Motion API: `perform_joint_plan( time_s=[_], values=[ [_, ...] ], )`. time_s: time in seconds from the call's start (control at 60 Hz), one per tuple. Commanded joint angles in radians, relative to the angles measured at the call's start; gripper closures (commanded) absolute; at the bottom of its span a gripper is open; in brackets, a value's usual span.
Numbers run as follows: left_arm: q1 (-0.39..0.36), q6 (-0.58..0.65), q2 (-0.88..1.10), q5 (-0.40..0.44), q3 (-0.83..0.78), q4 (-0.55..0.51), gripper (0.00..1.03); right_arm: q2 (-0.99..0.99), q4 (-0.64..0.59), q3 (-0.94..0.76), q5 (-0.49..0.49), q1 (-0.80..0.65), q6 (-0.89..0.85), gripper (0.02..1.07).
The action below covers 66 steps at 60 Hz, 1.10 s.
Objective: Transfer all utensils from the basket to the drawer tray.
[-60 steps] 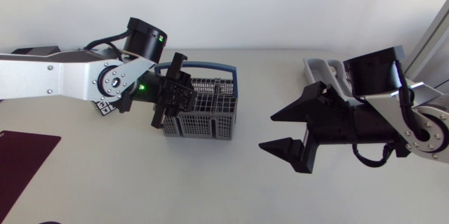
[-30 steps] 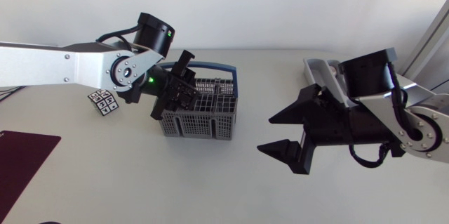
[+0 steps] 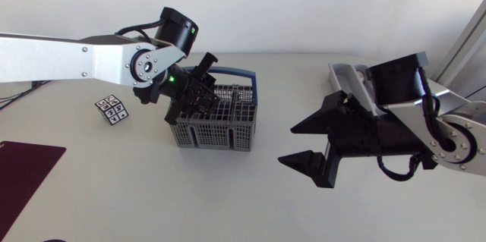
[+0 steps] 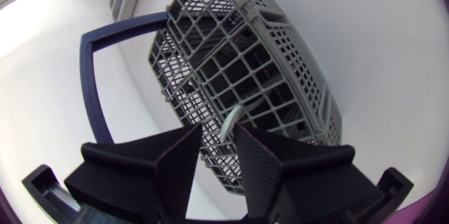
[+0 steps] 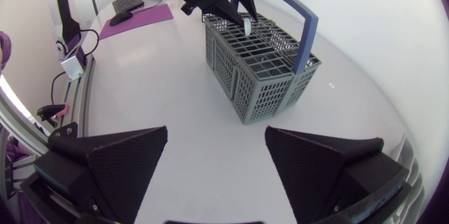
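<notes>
The grey mesh basket (image 3: 228,132) with a blue handle stands mid-table. My left gripper (image 3: 199,94) hangs over its left half, open. In the left wrist view a pale utensil handle (image 4: 231,120) rises from the basket (image 4: 280,62) between the left gripper's (image 4: 219,136) fingertips; I cannot see both fingers touching it. The right wrist view shows the same utensil (image 5: 248,25) just under the left gripper (image 5: 235,3). My right gripper (image 3: 287,144) (image 5: 216,133) is wide open and empty, right of the basket (image 5: 259,76). The grey drawer tray (image 3: 345,75) lies behind my right arm, mostly hidden.
A small cube with printed markers (image 3: 112,110) sits left of the basket. A dark maroon mat (image 3: 23,174) lies at the table's front left corner. Bare white tabletop stretches between the basket and my right gripper.
My left gripper has turned a little and shifted slightly sideways, still over the basket. The right arm has hardly moved.
</notes>
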Motion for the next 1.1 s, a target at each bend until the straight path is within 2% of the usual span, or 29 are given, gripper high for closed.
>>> perform_joint_plan(
  time_s=[0.0,0.233,0.333,0.583,1.083],
  values=[
    [-0.009,0.044,0.029,-0.01,0.03,-0.019,0.78,0.012,0.011,-0.012,0.005,0.008,0.012,0.07],
    [-0.011,0.058,0.048,-0.027,0.039,-0.024,0.84,0.007,0.011,-0.014,0.005,0.008,0.012,0.07],
    [-0.012,0.06,0.049,-0.029,0.038,-0.024,0.92,0.007,0.011,-0.015,0.005,0.008,0.012,0.07],
    [-0.015,0.067,0.044,-0.033,0.039,-0.024,1.0,0.007,0.011,-0.019,0.005,0.008,0.012,0.07],
    [-0.026,0.067,-0.034,-0.041,0.032,-0.038,1.0,-0.005,0.009,-0.026,0.005,0.008,0.014,0.07]
  ],
)
